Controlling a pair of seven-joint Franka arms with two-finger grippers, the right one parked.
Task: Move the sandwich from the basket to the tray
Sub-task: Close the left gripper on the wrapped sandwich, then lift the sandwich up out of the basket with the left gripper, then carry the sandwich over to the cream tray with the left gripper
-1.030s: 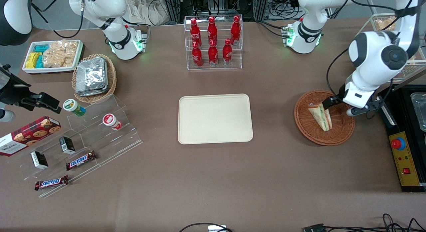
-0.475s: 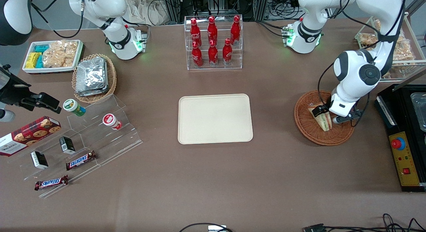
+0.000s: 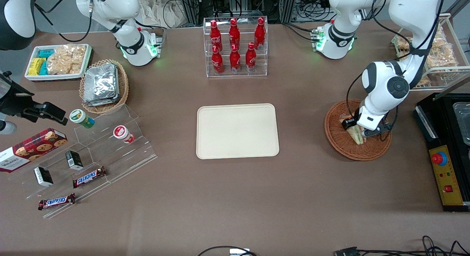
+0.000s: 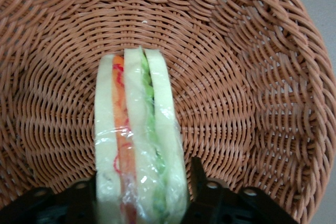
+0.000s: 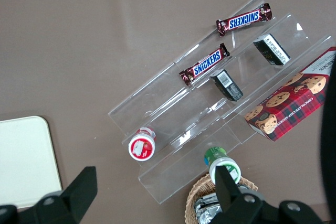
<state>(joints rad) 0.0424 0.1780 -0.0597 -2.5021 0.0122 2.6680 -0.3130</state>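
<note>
Sandwich [image 3: 354,133] lies in the reddish wicker basket [image 3: 343,145] at right of the front view, the left gripper [image 3: 355,128] low over it; the cream tray [image 3: 237,131] waits bare at frame centre. Fingers look spread to either side of the wedge. In the left wrist view, the sandwich [image 4: 137,145] stands on edge in the basket [image 4: 252,98], 2 dark fingers [image 4: 202,192] flanking its wrapped faces, not visibly pressing. Soft, light and slick in film, it likely needs a gentle squeeze across the bread faces.
</note>
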